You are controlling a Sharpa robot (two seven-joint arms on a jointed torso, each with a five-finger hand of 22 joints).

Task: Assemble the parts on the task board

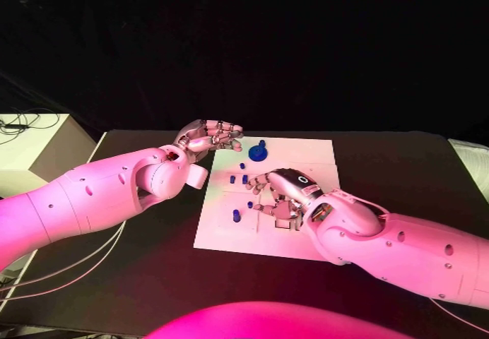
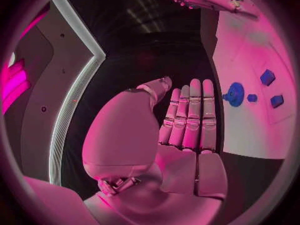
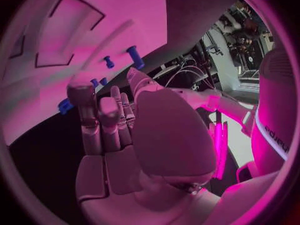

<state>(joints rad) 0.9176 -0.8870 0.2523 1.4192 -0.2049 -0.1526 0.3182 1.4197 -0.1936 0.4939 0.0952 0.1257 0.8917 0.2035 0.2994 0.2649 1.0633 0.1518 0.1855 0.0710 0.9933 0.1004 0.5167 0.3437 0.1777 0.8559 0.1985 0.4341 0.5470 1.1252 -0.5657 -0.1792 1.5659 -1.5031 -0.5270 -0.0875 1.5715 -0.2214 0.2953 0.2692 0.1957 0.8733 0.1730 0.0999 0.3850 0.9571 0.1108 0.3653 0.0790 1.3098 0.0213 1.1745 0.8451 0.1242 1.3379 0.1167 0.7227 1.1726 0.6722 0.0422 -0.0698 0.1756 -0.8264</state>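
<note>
The white task board (image 1: 306,159) lies in the middle of the black table. A round blue part (image 1: 258,150) stands near its far edge, and small blue parts (image 1: 242,167) dot its left half. My left hand (image 1: 209,135) hovers at the board's far left corner, fingers stretched side by side and holding nothing; the left wrist view has the round blue part (image 2: 235,94) just past its fingertips (image 2: 194,87). My right hand (image 1: 277,192) hangs over the board's middle, fingers bent down toward it with nothing in them. Blue pegs (image 3: 133,56) stand on the board (image 3: 75,50) beyond that hand.
A pale box (image 1: 36,145) stands off the table's far left corner. Rectangular recesses (image 3: 75,20) mark the board's surface. Bare black tabletop (image 1: 408,169) stretches right of the board and in front of it.
</note>
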